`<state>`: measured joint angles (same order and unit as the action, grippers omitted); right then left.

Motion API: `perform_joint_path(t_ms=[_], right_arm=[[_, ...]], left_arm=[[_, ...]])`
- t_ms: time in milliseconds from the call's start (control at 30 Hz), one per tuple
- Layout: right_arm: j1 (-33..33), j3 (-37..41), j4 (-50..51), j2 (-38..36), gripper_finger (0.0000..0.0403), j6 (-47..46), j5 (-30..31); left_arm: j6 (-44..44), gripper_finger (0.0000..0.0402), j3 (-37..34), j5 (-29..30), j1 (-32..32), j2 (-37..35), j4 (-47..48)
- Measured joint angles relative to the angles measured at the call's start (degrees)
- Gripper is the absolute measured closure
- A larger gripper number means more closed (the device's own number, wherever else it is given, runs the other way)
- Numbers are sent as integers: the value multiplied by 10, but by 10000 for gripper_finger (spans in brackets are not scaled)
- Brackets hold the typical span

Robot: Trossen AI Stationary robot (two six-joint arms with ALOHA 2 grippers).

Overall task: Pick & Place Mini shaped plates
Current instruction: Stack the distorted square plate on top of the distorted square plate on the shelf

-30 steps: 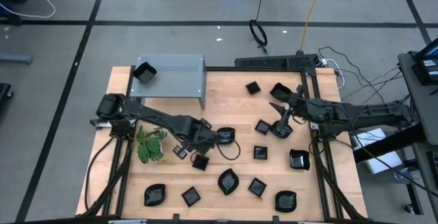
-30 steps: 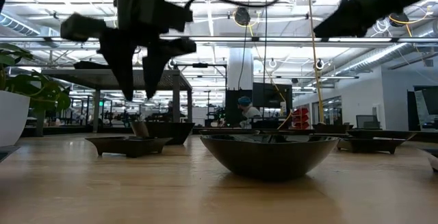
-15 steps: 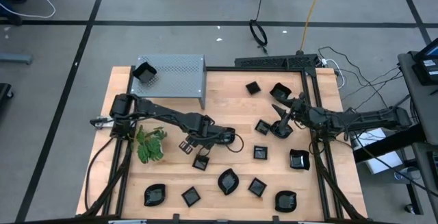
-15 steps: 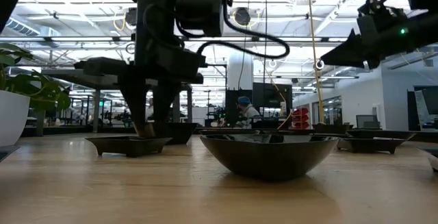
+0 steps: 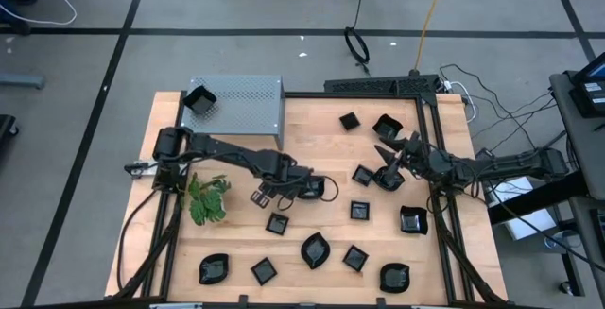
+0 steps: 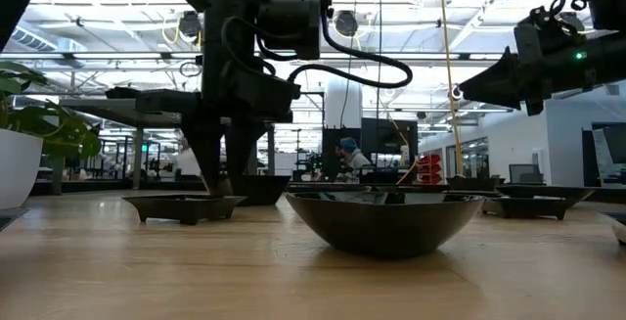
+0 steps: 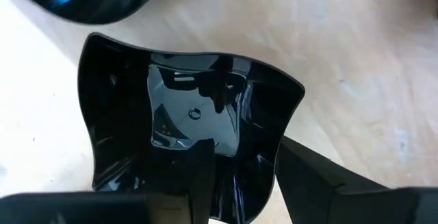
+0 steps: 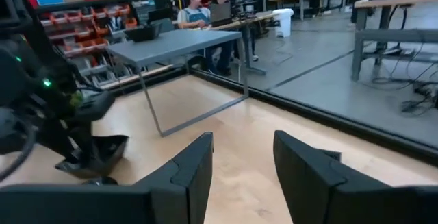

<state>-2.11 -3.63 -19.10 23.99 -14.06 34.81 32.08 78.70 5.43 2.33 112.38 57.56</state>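
Several glossy black mini plates lie flat on the wooden table (image 5: 312, 153). Another one (image 5: 198, 99) sits on the grey shelf. My left gripper (image 5: 272, 182) is open and points down at a square, wavy-rimmed plate (image 5: 277, 222), also seen in the left wrist view (image 7: 185, 114) and the low view (image 6: 182, 206). One finger (image 7: 198, 179) is inside the dish and the other (image 7: 308, 183) is outside its rim. My right gripper (image 5: 383, 158) is open. It hovers level above the table near two plates (image 5: 362, 174) (image 5: 386, 179). My left gripper comes from above with its fingers on either side of the square plate's rim (image 7: 263, 176), on the plate's far-left side. The plate lies flat on the table. I cannot tell whether either finger touches it.
The grey perforated shelf (image 5: 241, 106) stands at the far left. The green plant (image 5: 208, 200) is just left of my left gripper. Other plates lie nearby (image 5: 315, 249) (image 5: 359, 211) (image 5: 264, 270) (image 5: 413, 220). A black frame runs along the table's right edge (image 5: 440, 224). People sit in the room beyond the table.
My left gripper has come down a little, and its fingertips now reach the square plate's rim. It also shifted slightly toward the far edge. The plate has stayed where it was. My right gripper has sunk a little.
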Motion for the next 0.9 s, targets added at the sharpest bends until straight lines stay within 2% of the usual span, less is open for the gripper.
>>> perform_joint_path(t_ms=[100,300,633,900], right_arm=[[0,1,1,0,261,-8,-22],[0,1,0,0,261,-25,-66],[0,2,1,0,261,-89,-78],[0,3,3,0,261,-90,-79]], left_arm=[[-4,295,-2,-7,-5,0,-5],[-15,389,-19,-27,-17,-2,-17],[-39,394,2,-35,-19,-32,-3],[-78,393,4,-35,-19,-135,-9]])
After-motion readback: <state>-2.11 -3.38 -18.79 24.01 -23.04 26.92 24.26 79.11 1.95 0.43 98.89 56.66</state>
